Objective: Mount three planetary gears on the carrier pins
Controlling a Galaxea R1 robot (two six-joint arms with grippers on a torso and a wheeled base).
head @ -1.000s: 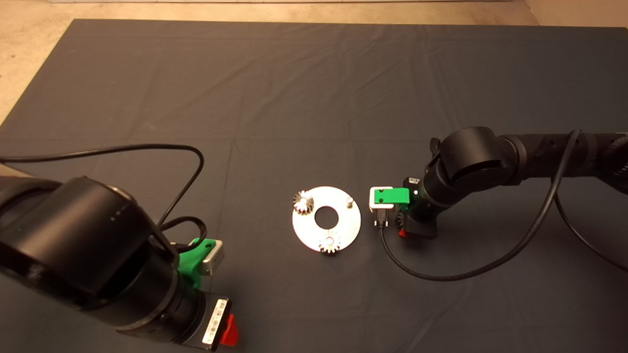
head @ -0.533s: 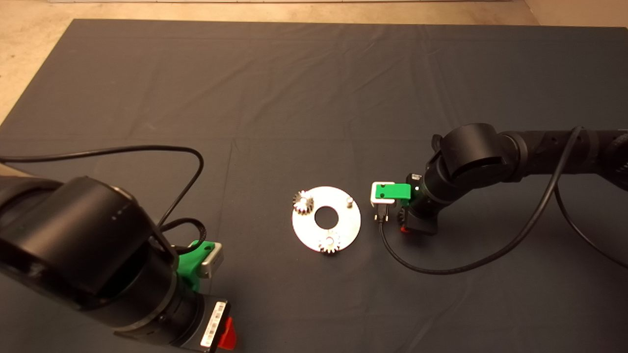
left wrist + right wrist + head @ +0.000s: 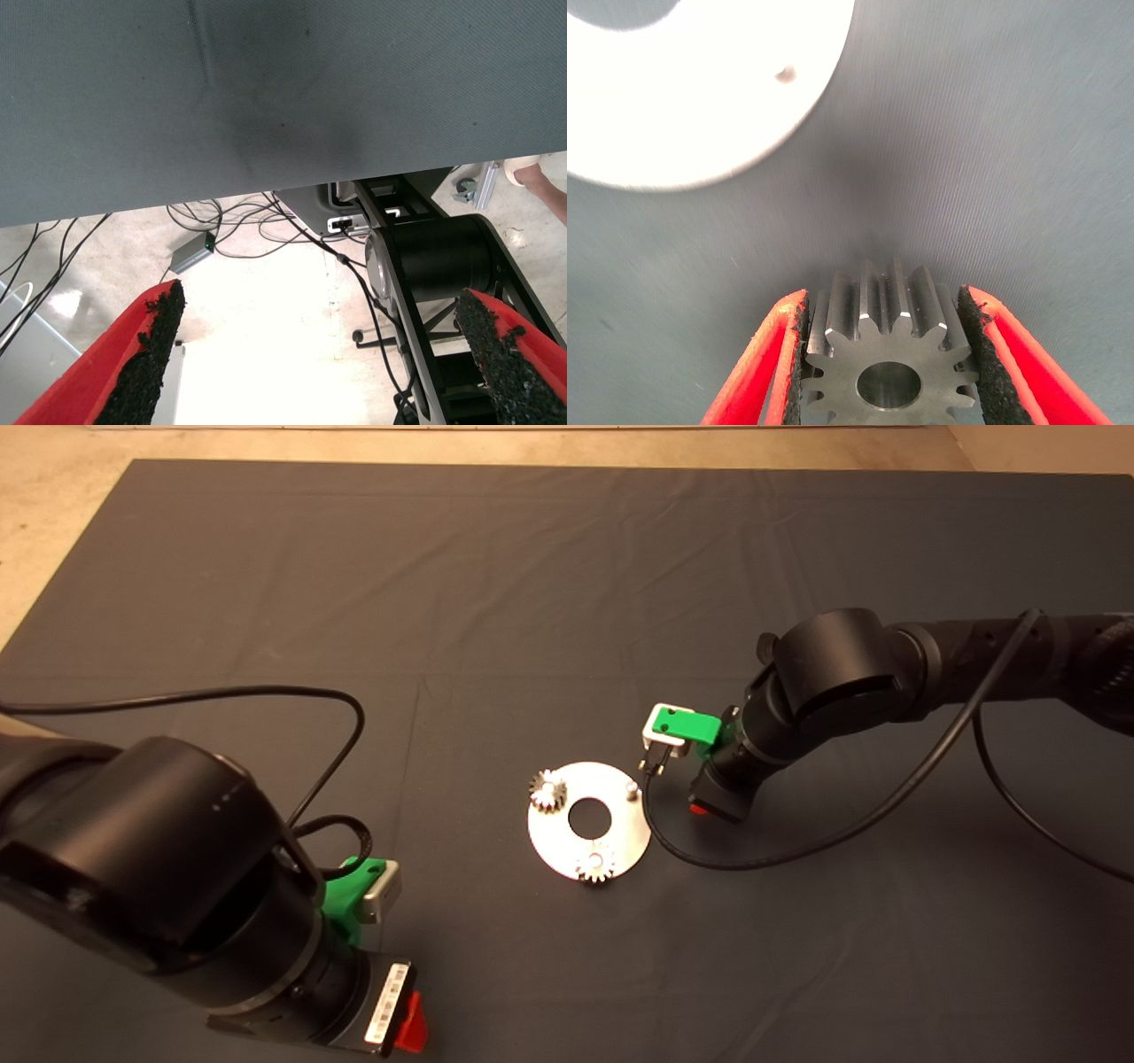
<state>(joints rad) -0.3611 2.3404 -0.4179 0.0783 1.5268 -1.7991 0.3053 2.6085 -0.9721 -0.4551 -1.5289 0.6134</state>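
Right hand (image 3: 884, 354) moved nearer disc (image 3: 549, 850) | clamps gear (image 3: 888, 350)

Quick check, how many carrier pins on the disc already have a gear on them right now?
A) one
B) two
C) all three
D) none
B: on the disc, one planetary gear and a second gear sit on pins, the third pin stands bare, and the right gripper holds the third gear between its fingers.
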